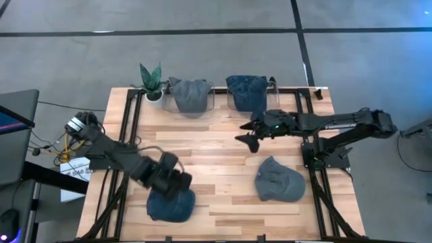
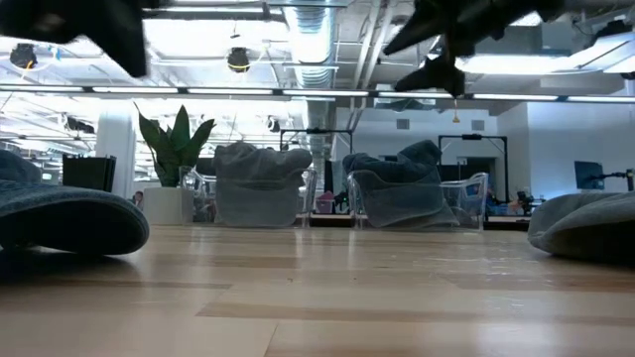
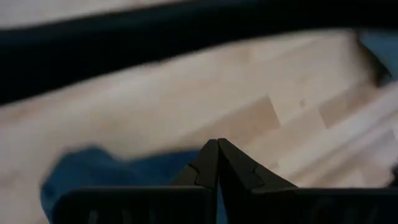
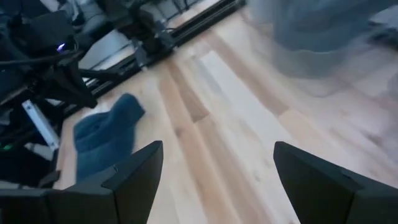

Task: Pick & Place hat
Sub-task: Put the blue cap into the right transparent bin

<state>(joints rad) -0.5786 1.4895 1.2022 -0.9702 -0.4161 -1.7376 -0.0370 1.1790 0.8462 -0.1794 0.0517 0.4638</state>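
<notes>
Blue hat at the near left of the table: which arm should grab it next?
Left. The left gripper, fingers shut, hangs right above the blue hat. The right gripper, open and empty, sits mid-table, nearer the grey hat.

Grey floor (image 1: 202, 54) with dark seams surrounding the wooden tabletop (image 1: 223, 169); strip lights (image 2: 248, 92) glowing under exposed ceiling ducts (image 2: 313, 35); potted plant (image 2: 174, 149) sitting at the far edge.

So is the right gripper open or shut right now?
Open. The right gripper shows its two fingers spread wide apart with bare wooden table between them, holding nothing.
</notes>
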